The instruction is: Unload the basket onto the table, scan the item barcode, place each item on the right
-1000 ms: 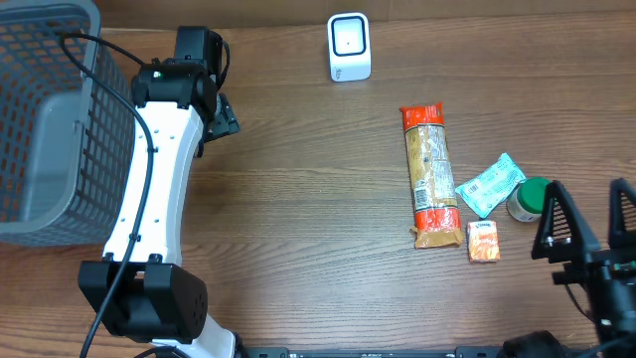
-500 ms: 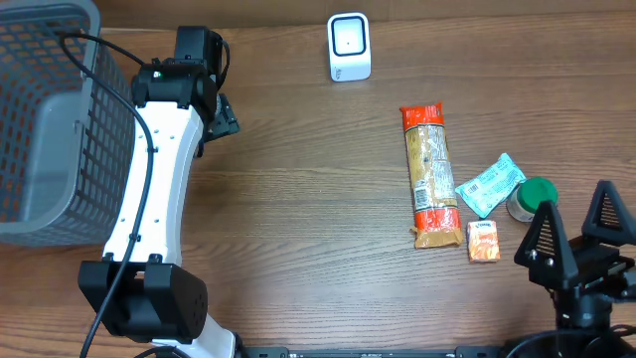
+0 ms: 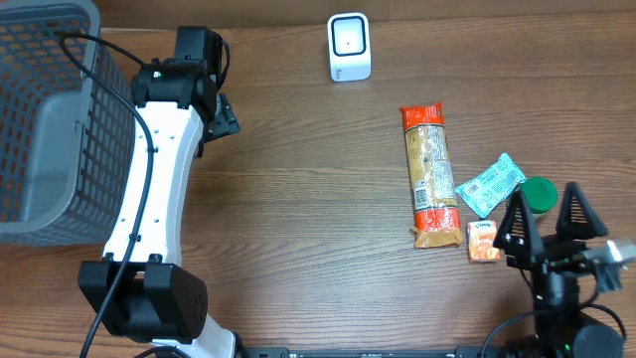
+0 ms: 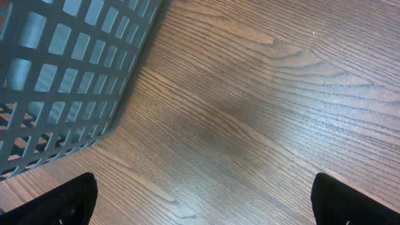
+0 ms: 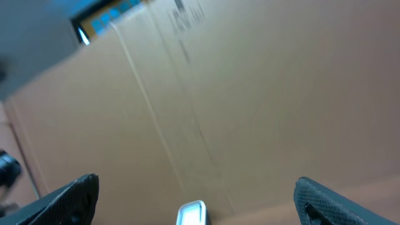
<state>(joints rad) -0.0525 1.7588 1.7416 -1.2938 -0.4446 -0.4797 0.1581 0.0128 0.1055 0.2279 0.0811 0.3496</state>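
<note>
At the near right corner of the table, the right gripper stands spread wide, gripping nothing. One finger is just beside a small orange box; the other sits close to a jar with a green lid. Its own camera shows mostly blurred brown board between the two finger tips.

Just past the jar lies a pale blue sachet, and left of that a long orange packet stretches away from the arm. All four goods rest flat on the wood, close together. The white scanner stands at the far edge, well apart from them.

Across the table, the left gripper is also wide open over bare wood, holding nothing, just beside the corner of a grey mesh basket.
</note>
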